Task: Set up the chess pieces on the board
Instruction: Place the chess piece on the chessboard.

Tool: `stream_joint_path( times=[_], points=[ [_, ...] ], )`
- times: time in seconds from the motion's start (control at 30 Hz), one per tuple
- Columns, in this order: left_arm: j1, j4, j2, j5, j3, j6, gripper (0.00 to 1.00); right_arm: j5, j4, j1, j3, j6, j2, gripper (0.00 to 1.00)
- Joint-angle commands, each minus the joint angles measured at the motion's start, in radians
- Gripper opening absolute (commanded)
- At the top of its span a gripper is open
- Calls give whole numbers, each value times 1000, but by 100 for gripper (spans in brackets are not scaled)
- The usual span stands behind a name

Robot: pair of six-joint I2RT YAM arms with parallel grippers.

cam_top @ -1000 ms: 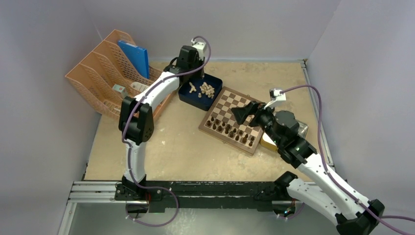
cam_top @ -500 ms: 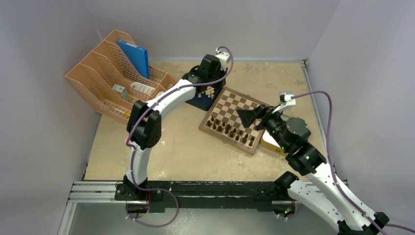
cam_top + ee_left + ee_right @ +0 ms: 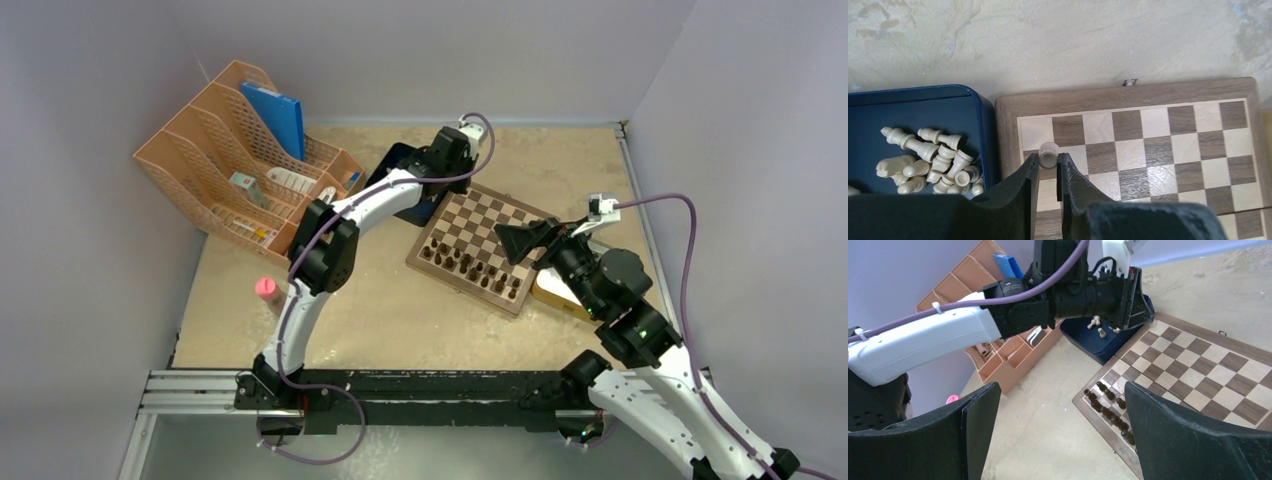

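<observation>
1. Over the corner of the square wooden chessboard [image 3: 1128, 92] nearest the tray, the left claw [image 3: 1048, 164] is clenched on one tiny pale cream wooden chess piece [image 3: 1048, 152], pinched at the very fingertips.
2. It looks like a pawn seen from above. I can't tell whether its base touches the board.
3. The other pale cream pieces [image 3: 930, 160] lie heaped on their sides in the dark blue square tray [image 3: 985, 107], just beside the board's rim.
4. The dark brown pieces [image 3: 470, 265] stand in two rows along the board's near edge.
5. The right claw [image 3: 1062, 390] is released, jaws wide, holding nothing, and hangs over the board's right part.
6. Handling, my read: turned wood, light, rigid, not fragile. The smooth round body can roll or twist between flat pads. With a small base and a tall body, it tips easily on release.
7. Grip point: the stem below the head, axis vertical, pads square on. Heaped pieces lie flat, so each needs a pinch across the stem and then righting before set-down.
8. Risk: any sideways drag while opening knocks it over. Open only once the base sits flat on a square.
</observation>
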Motion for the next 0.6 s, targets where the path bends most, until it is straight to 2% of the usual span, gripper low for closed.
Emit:
stream_joint_path(
  times=[0.0, 0.57],
  points=[
    [-4, 65, 30, -24, 58, 37, 10, 21, 5, -4, 38, 5, -30, 95],
    [-4, 106, 93, -56, 70, 92, 10, 25, 11, -4, 25, 9, -31, 95]
  ],
)
